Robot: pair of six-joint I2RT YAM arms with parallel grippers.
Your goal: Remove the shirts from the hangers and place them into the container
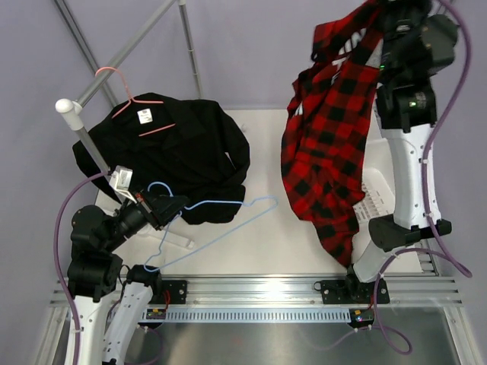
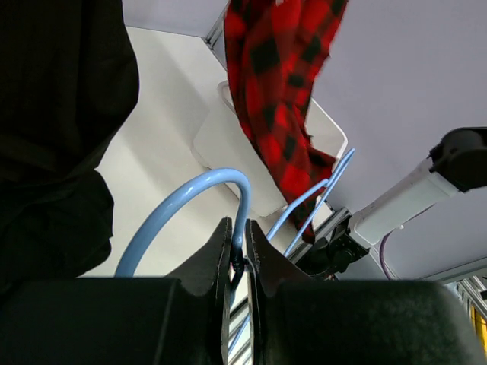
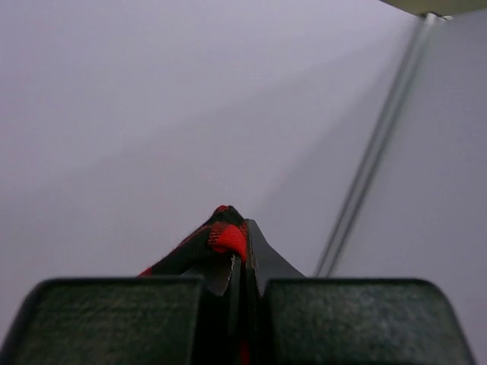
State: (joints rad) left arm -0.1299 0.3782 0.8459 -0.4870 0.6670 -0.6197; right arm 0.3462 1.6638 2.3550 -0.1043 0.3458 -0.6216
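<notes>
The red-and-black plaid shirt (image 1: 327, 144) hangs high at the right, a fold of it (image 3: 227, 237) pinched in my right gripper (image 3: 242, 232), which is shut on it. Below it stands the white container (image 1: 377, 196), mostly hidden by the shirt and the right arm; the left wrist view shows its rim (image 2: 228, 129). My left gripper (image 2: 242, 242) is shut on the neck of the bare light blue hanger (image 1: 262, 199), low at the left (image 1: 171, 207). The black shirt (image 1: 183, 152) lies draped on the pink hanger (image 1: 125, 103), whose hook sits on the rack pole.
A thick white rack pole (image 1: 80, 125) slants up at the left, with grey frame poles (image 1: 190, 46) behind. The white table top (image 1: 259, 243) ends at a metal rail (image 1: 251, 289) by the arm bases.
</notes>
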